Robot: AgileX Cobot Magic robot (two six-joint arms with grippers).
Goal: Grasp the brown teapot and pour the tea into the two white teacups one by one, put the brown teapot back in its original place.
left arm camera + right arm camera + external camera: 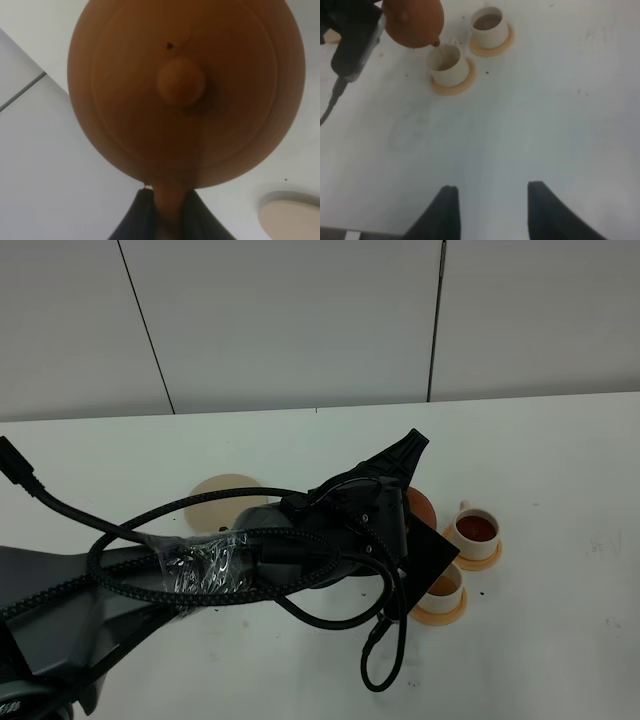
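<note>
The brown teapot point(181, 100) fills the left wrist view, lid knob toward the camera. My left gripper point(170, 207) is shut on its loop handle. From above, only a sliver of the teapot point(421, 508) shows past the left arm, lifted beside the two white teacups. In the right wrist view the teapot point(415, 20) is tilted, its spout just over the nearer cup point(447, 62), which holds some tea. The farther cup point(489, 25) is full of dark tea. Both cups point(476, 530) point(443, 588) stand on orange coasters. The beige saucer point(228, 498) lies bare. My right gripper point(492, 210) hangs open over bare table.
The left arm and its looped black cables point(300, 570) stretch across the middle of the white table point(560, 460) and cover part of the nearer cup. A pale panelled wall point(300, 320) runs behind the table's far edge.
</note>
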